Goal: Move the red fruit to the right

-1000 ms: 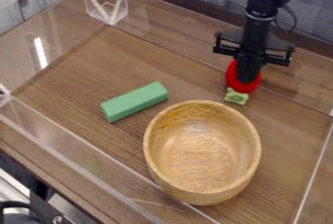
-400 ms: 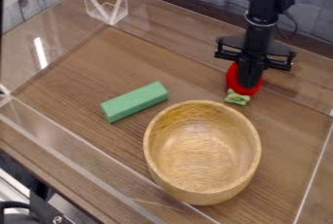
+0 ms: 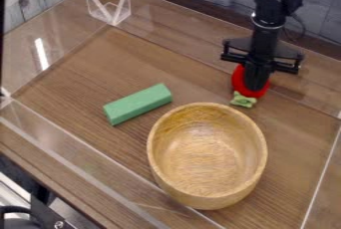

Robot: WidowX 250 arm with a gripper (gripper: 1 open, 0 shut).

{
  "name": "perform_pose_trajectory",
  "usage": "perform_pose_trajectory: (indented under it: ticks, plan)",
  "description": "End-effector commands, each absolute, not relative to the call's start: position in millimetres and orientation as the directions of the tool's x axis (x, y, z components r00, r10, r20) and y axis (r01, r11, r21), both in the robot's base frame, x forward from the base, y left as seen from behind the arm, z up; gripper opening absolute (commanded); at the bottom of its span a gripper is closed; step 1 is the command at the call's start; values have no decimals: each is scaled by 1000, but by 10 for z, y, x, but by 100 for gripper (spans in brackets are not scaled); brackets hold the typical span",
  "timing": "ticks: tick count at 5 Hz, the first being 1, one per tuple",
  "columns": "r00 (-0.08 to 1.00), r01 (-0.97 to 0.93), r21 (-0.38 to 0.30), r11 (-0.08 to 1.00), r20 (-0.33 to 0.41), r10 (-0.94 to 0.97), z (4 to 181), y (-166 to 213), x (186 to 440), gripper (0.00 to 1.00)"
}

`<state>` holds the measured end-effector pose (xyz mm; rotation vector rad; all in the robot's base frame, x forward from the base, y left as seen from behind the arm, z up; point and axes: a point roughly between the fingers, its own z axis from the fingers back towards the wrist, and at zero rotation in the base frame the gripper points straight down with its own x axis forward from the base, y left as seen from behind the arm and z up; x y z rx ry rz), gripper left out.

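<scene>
The red fruit (image 3: pixel 244 84) is a small glossy red piece with a light green cap (image 3: pixel 242 100); it rests on or just above the wooden table, right of centre, beyond the bowl's far rim. My black gripper (image 3: pixel 254 76) comes straight down onto it from above, its fingers closed together in front of the red body. The fingertips are partly hidden against the fruit, and the green cap pokes out below them.
A large wooden bowl (image 3: pixel 206 181) stands in front of the fruit. A flat green block (image 3: pixel 139 104) lies to the left of the bowl. Clear acrylic walls (image 3: pixel 40 59) ring the table, with a clear bracket (image 3: pixel 108 7) at the back left.
</scene>
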<state>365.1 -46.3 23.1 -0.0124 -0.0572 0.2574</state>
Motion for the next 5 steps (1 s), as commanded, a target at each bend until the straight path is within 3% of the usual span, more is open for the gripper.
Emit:
perform_pose_trajectory:
  ticks: [1, 2, 4, 5]
  plan:
    - [971, -235, -19, 972, 50, 236, 96, -469, 3653, 0]
    - [971, -234, -27, 972, 41, 235, 95, -491, 3639, 100]
    - [970, -240, -46, 970, 29, 241, 132, -488, 3604, 100]
    - [967, -248, -71, 966, 39, 251, 279, -440, 3573, 100]
